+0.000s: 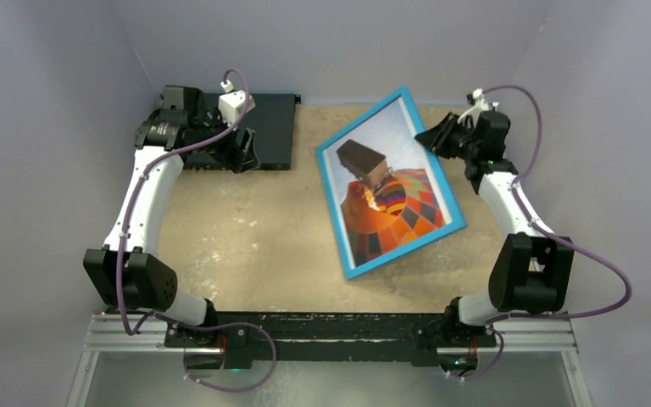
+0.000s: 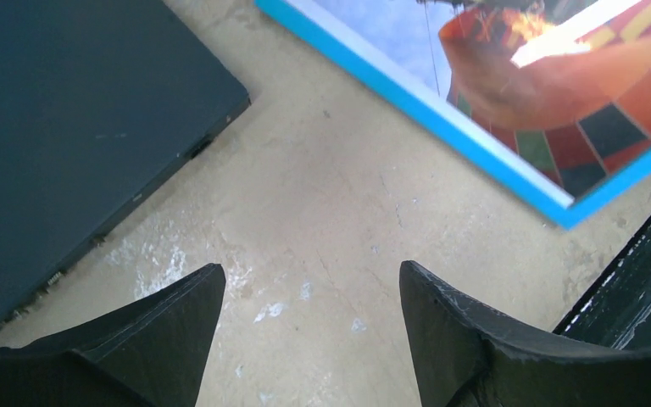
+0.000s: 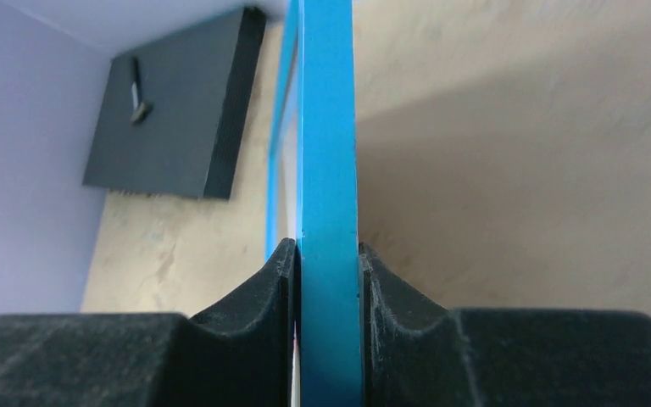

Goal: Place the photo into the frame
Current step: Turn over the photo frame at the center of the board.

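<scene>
1. Your right gripper (image 1: pixel 431 136) is clamped on the frame (image 1: pixel 332 212), its jaws narrow, pinching the light blue rim at the far right edge.
2. In the right wrist view, the fingers (image 3: pixel 281 275) press both faces of that rim, which runs straight away from the camera.
3. The photo (image 1: pixel 390 199) sits inside the frame, balloon side up. The frame is held up right of centre off the table (image 1: pixel 246 246), turned at an angle.
4. Your left gripper (image 1: pixel 246 153) hangs wide and holds nothing, by the black box (image 1: pixel 275 127) at far left, well apart from the frame.
</scene>
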### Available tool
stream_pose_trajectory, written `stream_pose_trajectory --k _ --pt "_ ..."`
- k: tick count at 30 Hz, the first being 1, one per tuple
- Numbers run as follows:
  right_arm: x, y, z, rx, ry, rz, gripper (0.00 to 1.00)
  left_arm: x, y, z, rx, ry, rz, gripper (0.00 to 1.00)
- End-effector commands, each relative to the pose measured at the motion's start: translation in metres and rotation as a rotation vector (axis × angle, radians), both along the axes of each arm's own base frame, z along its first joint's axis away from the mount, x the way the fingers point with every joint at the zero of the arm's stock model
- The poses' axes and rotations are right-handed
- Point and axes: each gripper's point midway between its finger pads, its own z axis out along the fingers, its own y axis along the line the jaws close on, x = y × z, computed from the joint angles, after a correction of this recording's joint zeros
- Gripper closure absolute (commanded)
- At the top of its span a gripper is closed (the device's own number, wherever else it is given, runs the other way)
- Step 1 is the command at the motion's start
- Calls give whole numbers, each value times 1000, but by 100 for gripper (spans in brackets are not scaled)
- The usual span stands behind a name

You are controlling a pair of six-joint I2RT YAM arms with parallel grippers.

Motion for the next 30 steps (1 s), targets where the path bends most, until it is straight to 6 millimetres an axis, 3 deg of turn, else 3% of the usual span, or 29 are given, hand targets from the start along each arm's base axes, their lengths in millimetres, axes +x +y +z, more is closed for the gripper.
stream_pose_trajectory --k 1,5,17,27,28,29,30 --pt "-28 31 -45 107 86 119 77 -4 17 -17 35 70 60 26" --pt "-38 28 -66 128 101 89 77 -2 31 -34 71 65 110 25" --pt "-51 -2 -110 233 70 -97 71 -2 47 -72 132 59 142 24" --pt "-49 -15 -140 154 109 -147 48 -2 57 -103 164 72 196 19" --pt "-49 -19 -143 136 120 -165 44 -2 57 -106 164 73 196 18" --pt "-48 -23 -145 116 129 -184 8 -3 57 -108 162 75 197 18" --pt "-48 -29 -149 94 143 -214 2 -2 64 -109 158 75 220 17"
